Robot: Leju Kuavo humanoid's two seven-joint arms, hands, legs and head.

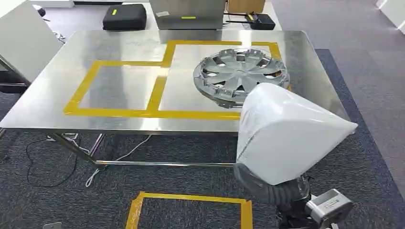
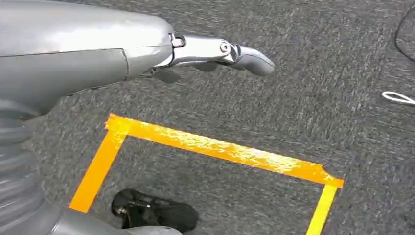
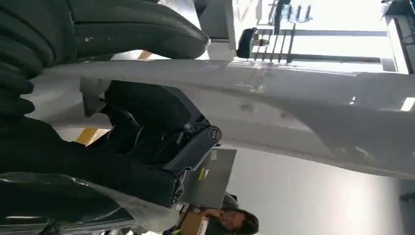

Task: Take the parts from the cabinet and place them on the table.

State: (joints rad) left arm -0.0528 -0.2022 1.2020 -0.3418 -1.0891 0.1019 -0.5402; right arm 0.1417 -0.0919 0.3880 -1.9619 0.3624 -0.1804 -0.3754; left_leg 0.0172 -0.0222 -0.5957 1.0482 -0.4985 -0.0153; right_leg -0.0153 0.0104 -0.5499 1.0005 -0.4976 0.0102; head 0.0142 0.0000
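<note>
1. White, glossy and wrapped in clear film, a large car body part (image 1: 286, 136) is carried by the right hand (image 3: 147, 132), whose dark fingers clasp it from underneath; it hangs just short of the steel counter (image 1: 119, 86), likely on its way to be set down.
2. Ahead of that hand, a silver wheel cover (image 1: 241, 74) already lies on the counter inside yellow tape outlines.
3. The left hand (image 2: 210, 51) holds nothing, fingers loosely extended, above grey carpet (image 2: 293, 98) and a yellow taped square (image 2: 215, 147).
</note>
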